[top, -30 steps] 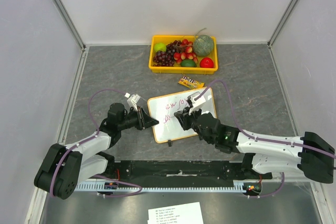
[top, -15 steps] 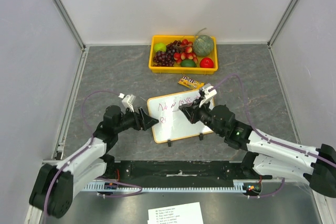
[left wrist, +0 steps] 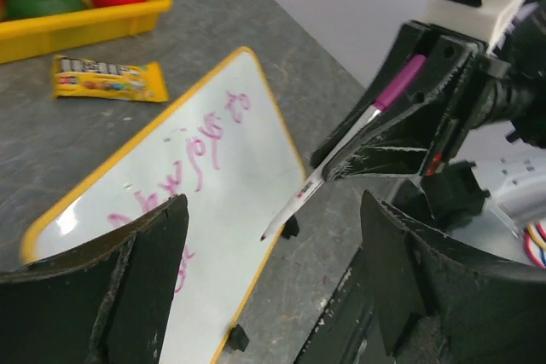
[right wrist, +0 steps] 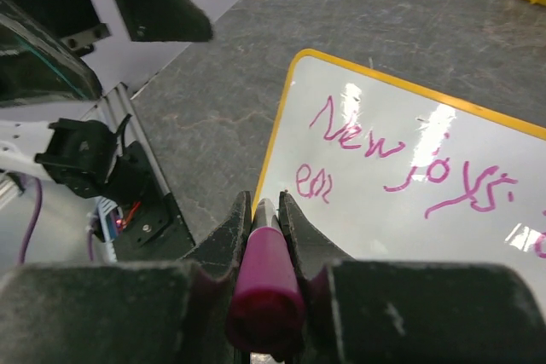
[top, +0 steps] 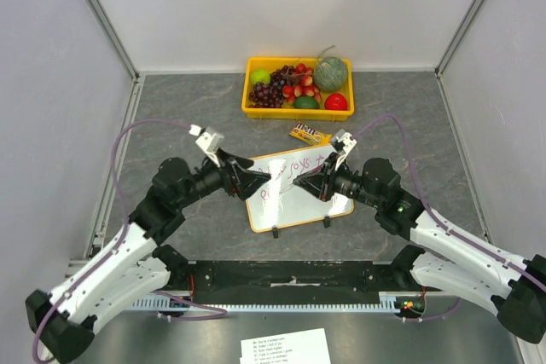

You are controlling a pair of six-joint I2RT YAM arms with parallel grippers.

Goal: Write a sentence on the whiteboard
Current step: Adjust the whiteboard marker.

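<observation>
left pincer (left wrist: 271, 202) has spread | right pincer (right wrist: 264, 204) grips marker (right wrist: 266, 291) | sentence (right wrist: 401, 155): "New joys"

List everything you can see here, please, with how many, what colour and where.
table: one, grey, under everything
whiteboard: one, white with an orange frame, middle of the table
writing: two lines, pink-purple, on the whiteboard
marker: one, pink-purple, gripped above the whiteboard
tray: one, yellow, far side
fruit: several, green, red and dark purple, in the tray
candy packet: one, yellow, between tray and whiteboard
paper sheet: one, white, printed, nearest edge
left arm, right arm: two, white and black, reaching inward
left pincer: black, open, empty, over the whiteboard's left end
right pincer: black, shut on the marker
</observation>
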